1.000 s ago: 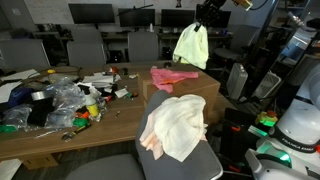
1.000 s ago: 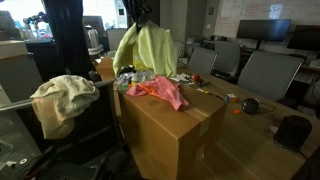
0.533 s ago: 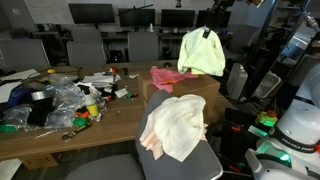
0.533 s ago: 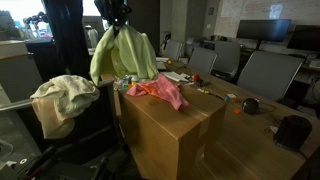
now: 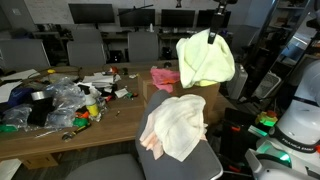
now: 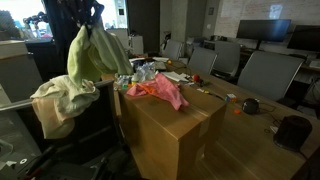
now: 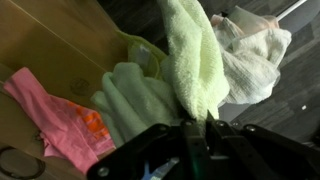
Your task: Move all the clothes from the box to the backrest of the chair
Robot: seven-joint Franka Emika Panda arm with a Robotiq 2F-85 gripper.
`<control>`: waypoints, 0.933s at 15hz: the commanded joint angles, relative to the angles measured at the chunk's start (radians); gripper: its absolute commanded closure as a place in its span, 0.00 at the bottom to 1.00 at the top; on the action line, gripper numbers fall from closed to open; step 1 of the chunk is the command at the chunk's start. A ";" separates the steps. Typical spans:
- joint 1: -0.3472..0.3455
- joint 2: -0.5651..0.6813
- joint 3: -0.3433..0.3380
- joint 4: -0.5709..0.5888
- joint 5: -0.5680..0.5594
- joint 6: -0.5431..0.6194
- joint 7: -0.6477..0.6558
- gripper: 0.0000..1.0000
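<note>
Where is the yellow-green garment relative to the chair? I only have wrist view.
Observer: The yellow-green garment hangs free in the air. It appears clear of the box and is close to the chair's backrest, but not draped on it.
Operator: Is that white cloth on the backrest?
Observer: Yes, the cream-white garment is draped over the backrest's top and hangs down it.
Operator: Anything near the box I can't see?
Observer: A table cluttered with clear plastic bags stands next to it.
</note>
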 commanded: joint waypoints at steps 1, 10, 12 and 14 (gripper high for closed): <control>0.070 -0.012 0.029 0.024 -0.045 -0.044 -0.087 0.97; 0.210 0.004 0.051 0.046 0.039 0.003 -0.153 0.97; 0.220 0.005 0.054 0.036 0.086 0.049 -0.137 0.97; 0.231 0.003 0.057 0.027 0.133 0.081 -0.135 0.97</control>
